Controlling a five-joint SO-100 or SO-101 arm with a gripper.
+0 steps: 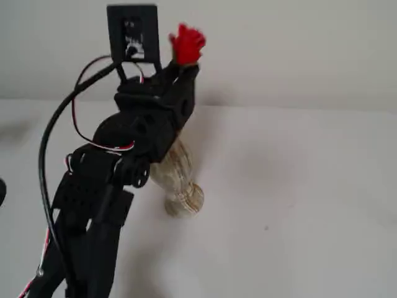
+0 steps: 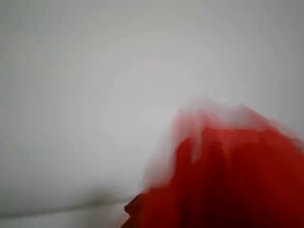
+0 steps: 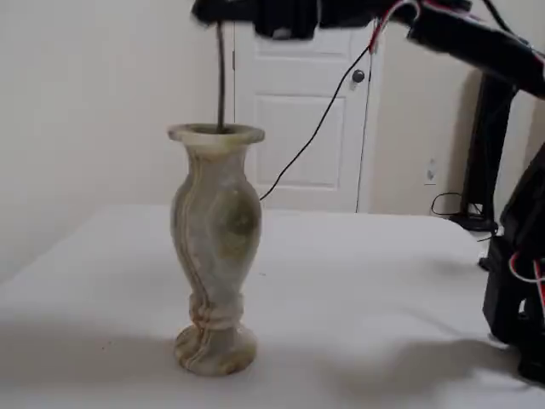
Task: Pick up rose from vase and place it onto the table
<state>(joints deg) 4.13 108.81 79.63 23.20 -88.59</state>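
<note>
The rose (image 1: pixel 187 43) shows its red bud above the gripper (image 1: pixel 178 73) in a fixed view, and it fills the lower right of the wrist view as a red blur. Its thin stem (image 3: pixel 221 77) runs straight down into the mouth of the vase (image 3: pixel 215 247), so it is not yet free. The vase stands upright on the table (image 3: pixel 383 290). The fingers seem closed around the stem just under the bud, probably to pull it straight up without tipping the vase.

Rose (image 2: pixel 228 180) a red blur; end effector (image 3: pixel 223 12) cropped.
</note>
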